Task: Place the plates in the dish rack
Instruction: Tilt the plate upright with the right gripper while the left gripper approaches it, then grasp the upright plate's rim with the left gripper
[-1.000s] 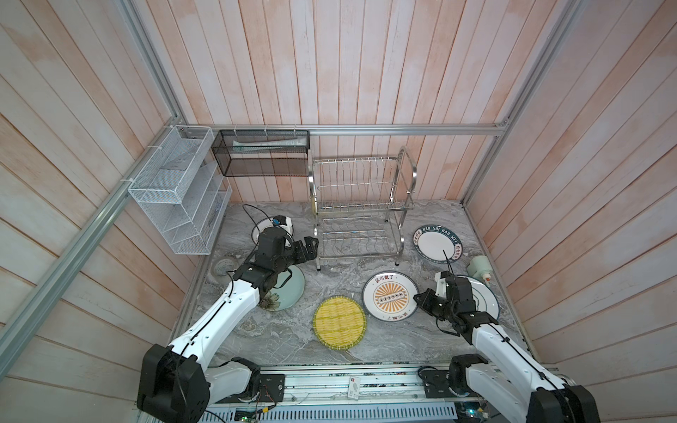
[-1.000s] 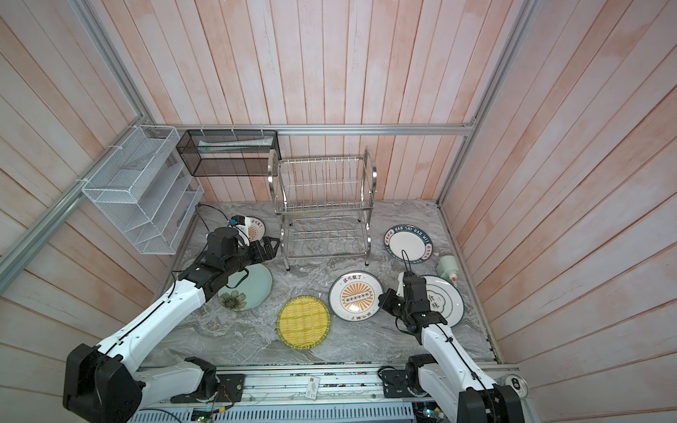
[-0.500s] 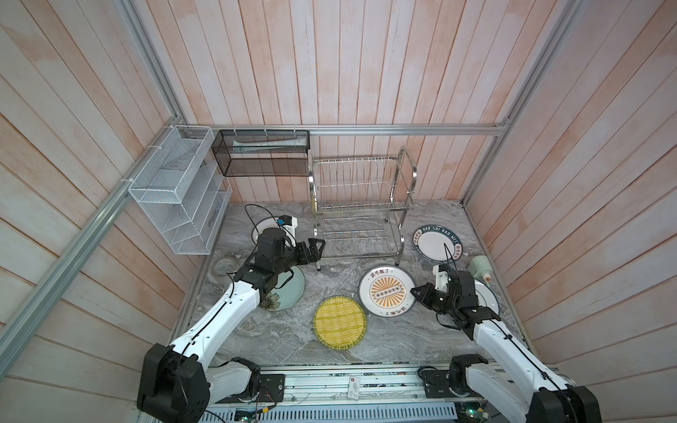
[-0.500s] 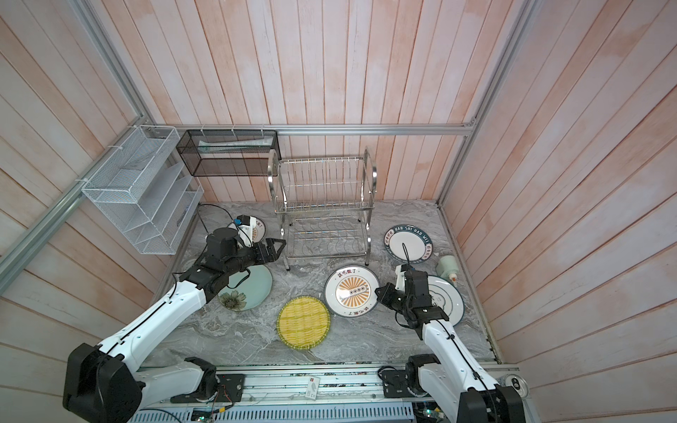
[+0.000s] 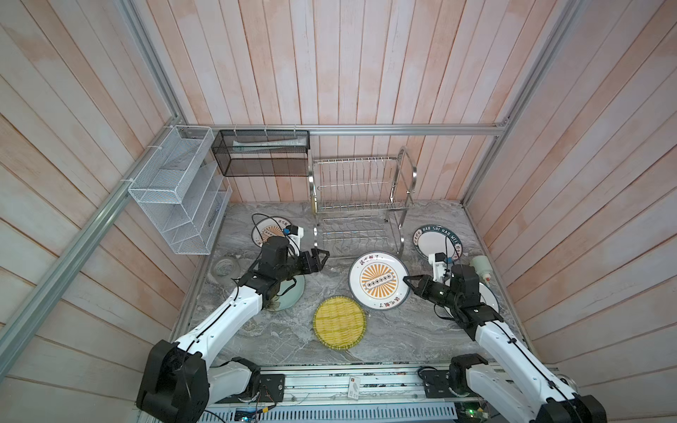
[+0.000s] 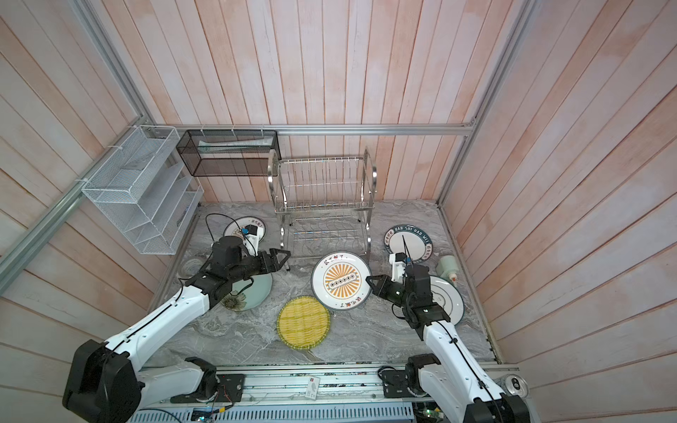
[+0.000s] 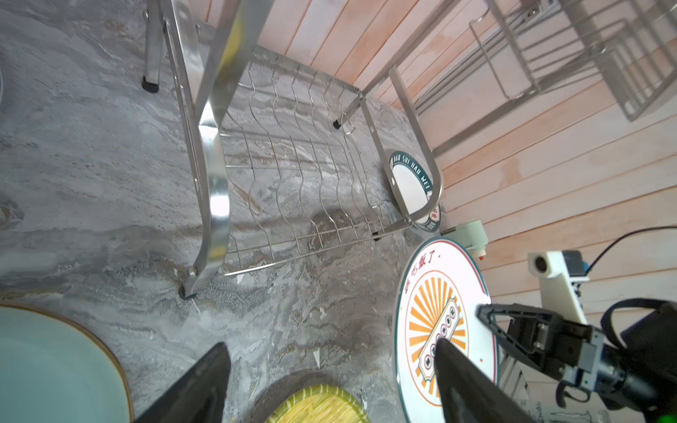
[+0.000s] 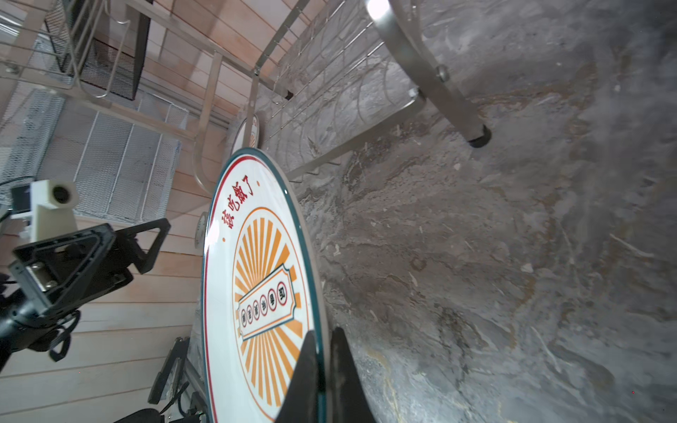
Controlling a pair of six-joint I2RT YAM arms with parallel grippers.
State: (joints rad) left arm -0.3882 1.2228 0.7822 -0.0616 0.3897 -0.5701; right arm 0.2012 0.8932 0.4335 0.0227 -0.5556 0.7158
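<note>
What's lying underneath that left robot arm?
A pale green plate with a dark flower at its edge; the arm covers part of it. Farther back, an orange sunburst plate lies partly hidden by the arm's camera and cable.

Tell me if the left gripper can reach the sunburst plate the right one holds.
Probably yes: the open left gripper faces the sunburst plate with nothing between them; the right gripper pinches its right-hand rim.

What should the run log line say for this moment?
right gripper: shut on sunburst plate rim, plate tilted up | left gripper: open, empty | dish rack: no plates
</note>
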